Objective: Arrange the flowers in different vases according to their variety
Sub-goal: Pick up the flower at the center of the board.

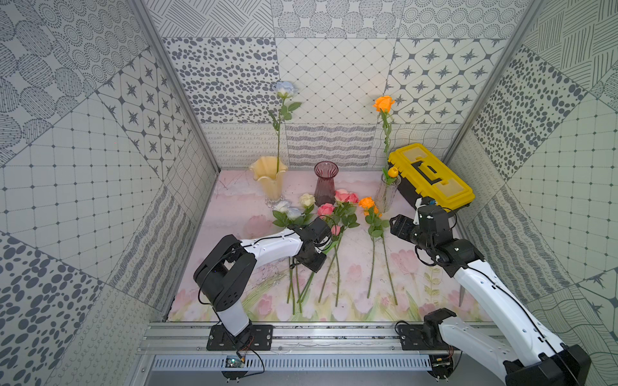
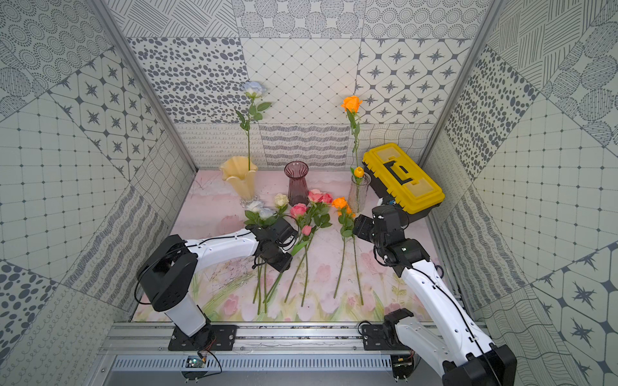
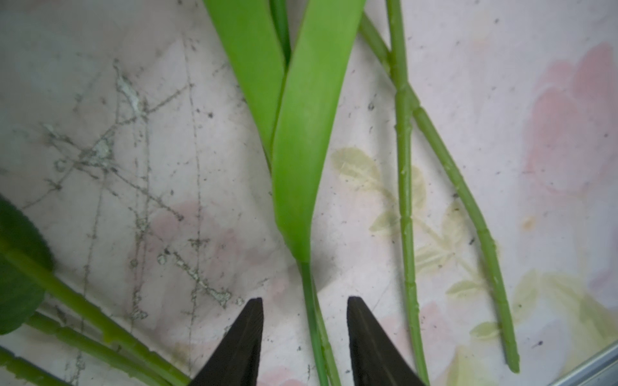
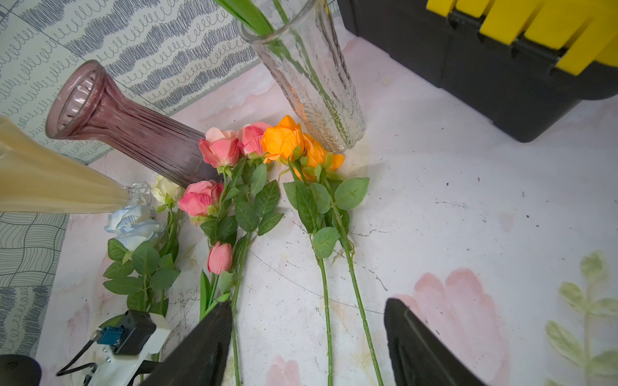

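Observation:
At the back stand the vases: a cream-yellow ruffled vase [image 1: 269, 177] holding a pale-blue flower [image 1: 286, 88], an empty purple vase [image 1: 325, 183], and a clear vase [image 1: 387, 194] with an orange rose [image 1: 384, 103] and a yellow bud [image 1: 392, 172]. In front lie white and blue flowers [image 1: 287, 209], pink flowers [image 1: 344, 196], a pink bud [image 1: 335, 230] and orange flowers [image 1: 367, 203]. My left gripper [image 3: 305, 298] is low over the mat, jaws apart on either side of a thin long-leaved stem [image 3: 307, 280] without touching it. My right gripper [image 4: 308, 301] hangs open above the orange flowers' stems [image 4: 326, 300].
A yellow-and-black toolbox [image 1: 431, 177] fills the back right corner, close behind my right wrist. Patterned walls close in three sides, and a metal rail [image 1: 301, 334] runs along the front. More stems [image 3: 406, 200] lie beside the one between my left jaws.

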